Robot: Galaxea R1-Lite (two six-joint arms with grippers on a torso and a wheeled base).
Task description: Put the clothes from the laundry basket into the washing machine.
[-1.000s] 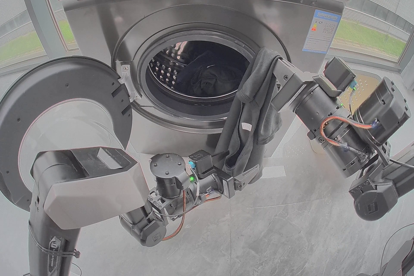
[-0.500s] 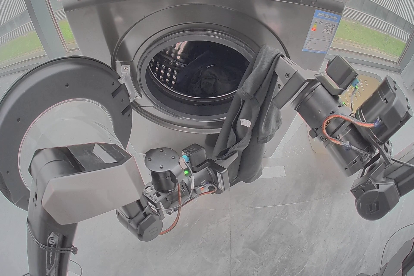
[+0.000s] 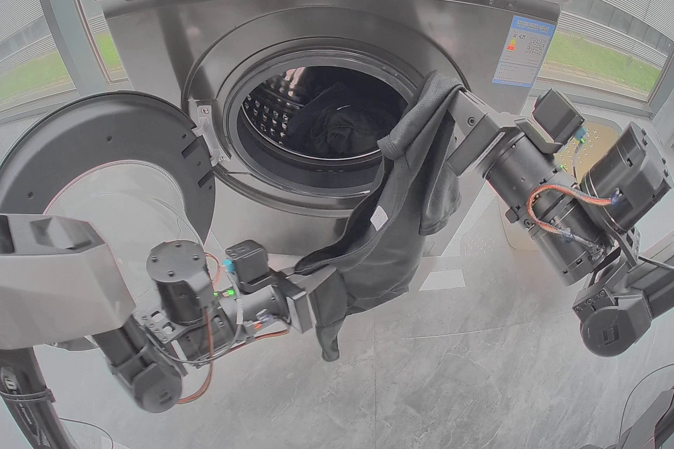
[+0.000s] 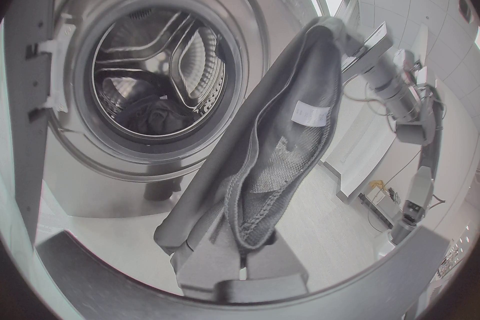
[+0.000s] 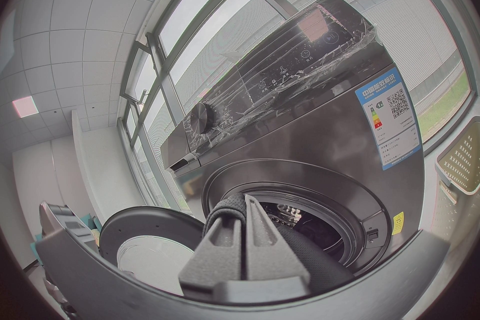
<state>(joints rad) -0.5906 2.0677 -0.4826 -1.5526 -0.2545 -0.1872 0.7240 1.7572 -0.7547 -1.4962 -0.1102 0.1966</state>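
The washing machine has its round door swung open at the left. Low and just right of it, the left gripper is clenched on the lower end of a dark grey garment. The cloth is knitted, with a mesh lining and 1 white label. It hangs slantwise before the drum opening's lower right rim. Dark clothes lie inside the drum. The right gripper pinches the garment's upper end. Farther right stands a perforated beige laundry basket.
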